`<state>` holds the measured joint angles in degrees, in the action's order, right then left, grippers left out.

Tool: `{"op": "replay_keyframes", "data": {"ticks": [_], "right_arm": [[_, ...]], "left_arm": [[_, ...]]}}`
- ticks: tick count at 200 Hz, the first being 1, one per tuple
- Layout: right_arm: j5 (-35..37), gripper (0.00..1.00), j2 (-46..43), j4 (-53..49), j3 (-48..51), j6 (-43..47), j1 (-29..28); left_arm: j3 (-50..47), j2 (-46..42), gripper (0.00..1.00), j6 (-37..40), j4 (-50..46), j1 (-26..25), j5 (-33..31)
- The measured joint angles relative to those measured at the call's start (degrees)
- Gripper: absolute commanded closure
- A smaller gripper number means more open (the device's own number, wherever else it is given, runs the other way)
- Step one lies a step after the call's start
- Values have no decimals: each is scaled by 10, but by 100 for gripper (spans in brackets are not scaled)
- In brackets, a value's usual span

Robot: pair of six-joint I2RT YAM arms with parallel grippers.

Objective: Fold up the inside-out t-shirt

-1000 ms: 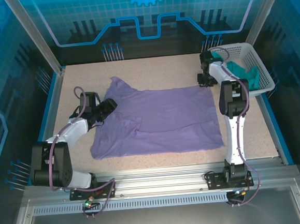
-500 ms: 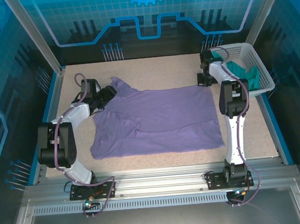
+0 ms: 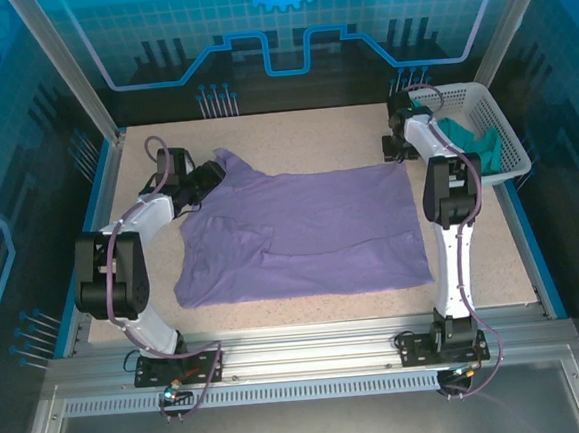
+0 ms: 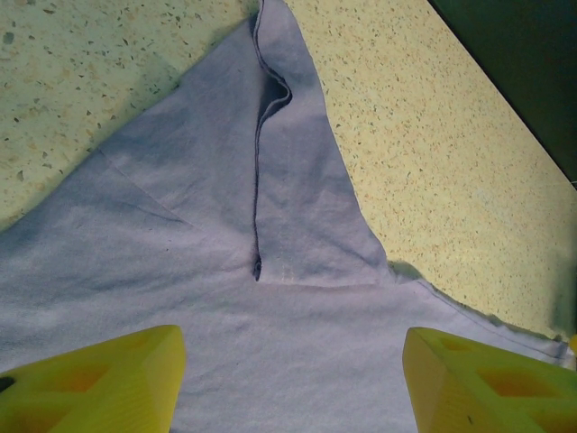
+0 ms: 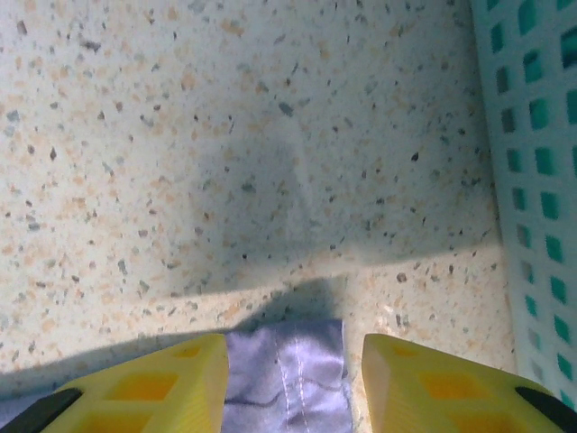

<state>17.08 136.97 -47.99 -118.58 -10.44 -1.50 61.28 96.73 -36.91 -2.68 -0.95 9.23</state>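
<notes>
Lavender t-shirt (image 3: 311,230) flat on speckled counter (image 3: 303,135), left fingers (image 4: 99,379) spread above its sleeve, right fingers (image 5: 153,379) parted around a corner.

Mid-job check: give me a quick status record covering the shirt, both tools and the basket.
shirt: purple, spread on the table, wrinkled
sleeve: points to the far left
left tool: open, over the shirt at the sleeve's base
right tool: open, the shirt's far-right corner between its fingers
basket: far right, beside the right tool, teal garment inside
</notes>
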Motion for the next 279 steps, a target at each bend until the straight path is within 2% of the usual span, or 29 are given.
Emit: {"op": "replay_keyframes", "data": {"ticks": [32, 54, 90, 119, 166, 219, 279], "right_arm": [[2, 55, 24, -12, -16, 0, 0], [-3, 60, 31, -18, -22, -4, 0], [-16, 84, 33, -22, -24, -8, 0], [-22, 98, 33, -22, -25, -12, 0], [-23, 100, 33, -16, -23, -10, 0], [-24, 100, 32, -12, -21, -3, 0], [-26, 100, 32, -6, -19, 0, -1]], "left_arm": [[0, 0, 34, 0, 0, 0, 0], [0, 0, 34, 0, 0, 0, 0], [4, 4, 34, 2, 0, 0, 0], [46, 41, 34, 14, -9, 1, -14], [232, 191, 35, 52, -77, 9, -36], [464, 361, 38, 105, -202, 16, -49], [744, 523, 43, 142, -355, 19, -31]]}}
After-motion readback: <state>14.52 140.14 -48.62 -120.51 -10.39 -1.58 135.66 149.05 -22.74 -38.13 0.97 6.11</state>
